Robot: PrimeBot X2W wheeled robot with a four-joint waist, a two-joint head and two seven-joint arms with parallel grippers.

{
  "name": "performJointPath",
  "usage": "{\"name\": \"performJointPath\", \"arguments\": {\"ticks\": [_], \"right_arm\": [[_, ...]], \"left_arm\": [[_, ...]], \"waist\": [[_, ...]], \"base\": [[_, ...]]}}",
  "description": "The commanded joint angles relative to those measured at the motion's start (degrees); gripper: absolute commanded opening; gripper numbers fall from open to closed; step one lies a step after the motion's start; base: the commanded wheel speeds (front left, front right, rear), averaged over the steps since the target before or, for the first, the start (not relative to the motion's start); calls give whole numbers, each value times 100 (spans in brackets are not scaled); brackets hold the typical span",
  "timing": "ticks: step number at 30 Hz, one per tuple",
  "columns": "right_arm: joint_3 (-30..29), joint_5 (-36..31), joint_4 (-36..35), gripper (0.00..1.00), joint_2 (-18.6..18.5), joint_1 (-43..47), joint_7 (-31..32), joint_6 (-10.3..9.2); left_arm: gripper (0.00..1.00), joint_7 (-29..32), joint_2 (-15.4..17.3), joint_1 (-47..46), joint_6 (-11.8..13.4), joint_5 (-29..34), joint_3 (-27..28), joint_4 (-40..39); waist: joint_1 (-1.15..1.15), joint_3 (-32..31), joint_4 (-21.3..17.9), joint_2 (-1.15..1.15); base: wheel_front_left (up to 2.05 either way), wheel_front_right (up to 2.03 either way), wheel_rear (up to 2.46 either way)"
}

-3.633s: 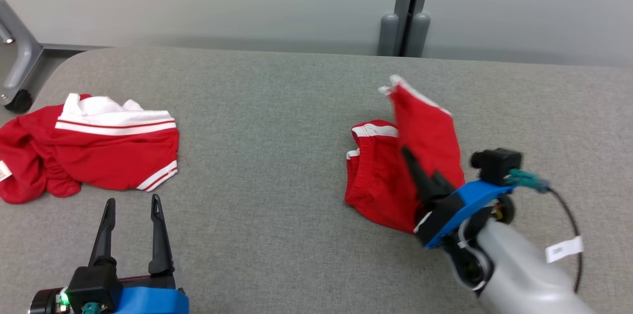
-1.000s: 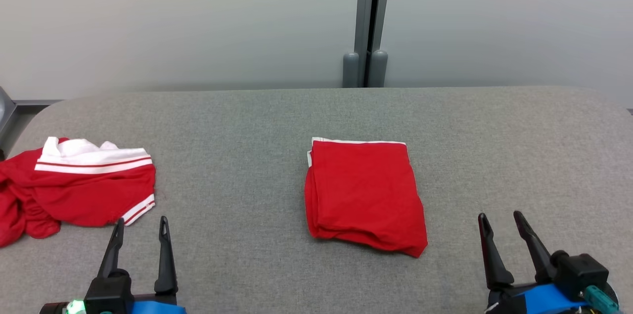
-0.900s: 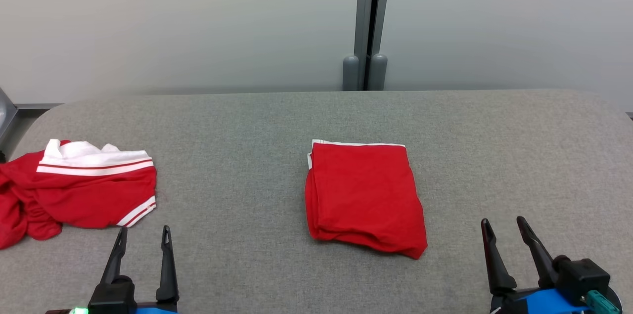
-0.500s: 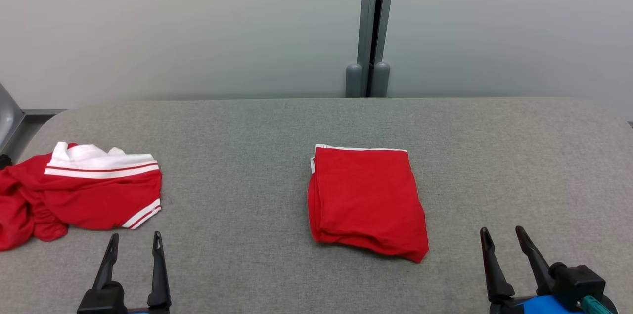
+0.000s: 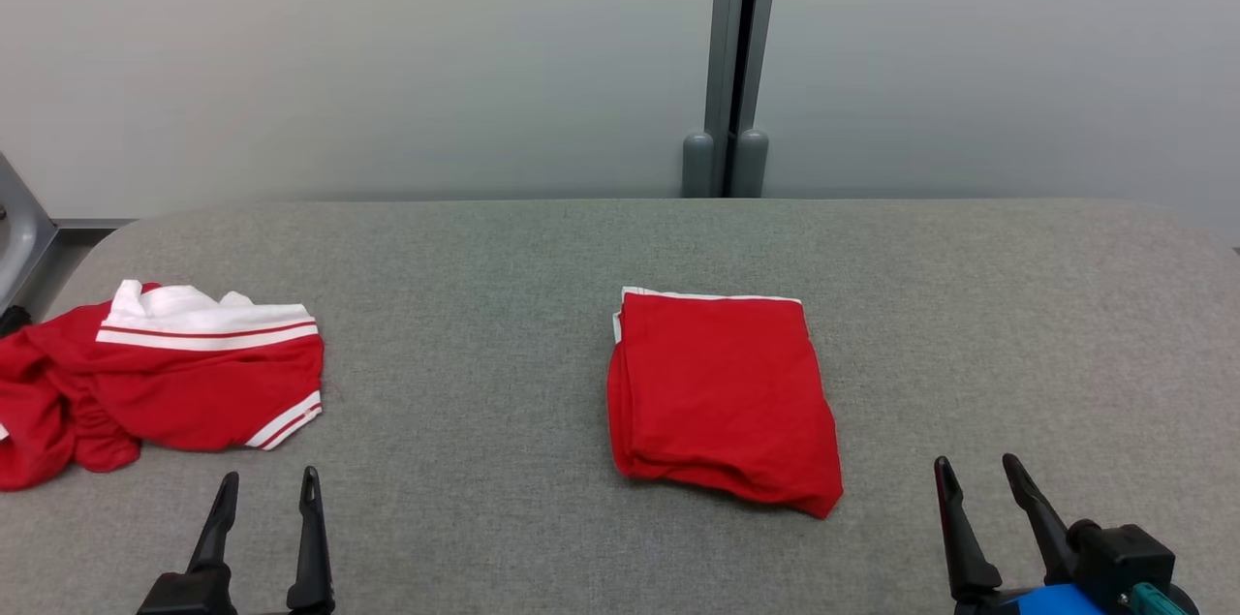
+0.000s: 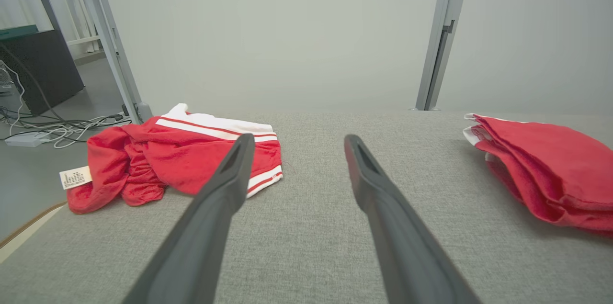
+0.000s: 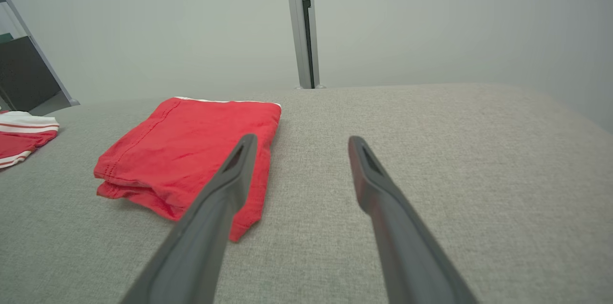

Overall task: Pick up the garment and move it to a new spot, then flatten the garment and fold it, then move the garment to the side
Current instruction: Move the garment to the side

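A folded red garment (image 5: 722,397) lies flat near the middle of the grey table (image 5: 484,276); it also sits at the right of the left wrist view (image 6: 546,170) and left of centre in the right wrist view (image 7: 187,151). My left gripper (image 5: 269,479) stands open at the lower left, empty, its fingers (image 6: 225,194) well apart. At the lower right my right gripper (image 5: 974,465) is open too, to the right of the garment and clear of it, nothing between its fingers (image 7: 230,184).
A second red garment with white stripes (image 5: 165,373) lies crumpled at the table's left end, its tag (image 6: 75,177) hanging over the edge. A grey post (image 5: 736,53) stands behind the table. Cables (image 6: 62,127) lie on the floor to the left.
Earlier my right gripper was on the garment, folding it; it has since let go and drawn back to the lower right. Over the last second the camera tilted slightly; the garment stays put.
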Motion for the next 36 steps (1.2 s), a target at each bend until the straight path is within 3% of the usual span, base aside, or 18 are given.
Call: {"name": "performJointPath", "arguments": {"ticks": [1, 23, 29, 36], "right_arm": [[-3, 23, 24, 100, 1, -45, -19, 3], [81, 100, 184, 100, 2, -170, -19, 3], [250, -16, 478, 100, -51, -901, -18, 3], [566, -84, 1332, 100, -292, -2361, 161, 3]], "left_arm": [[100, -15, 26, -107, -15, -21, 14, -11], [100, -15, -64, -94, 52, 129, 145, -104], [100, -14, -106, -254, 62, 169, 103, -152], [100, -14, -171, -579, 82, 218, -28, -248]], "waist": [[0, -2, 6, 0], [0, 14, 37, 0], [0, 151, 95, 0], [0, 506, 288, 0]], "base": [[0, 0, 0], [0, 0, 0], [0, 0, 0], [0, 0, 0]]}}
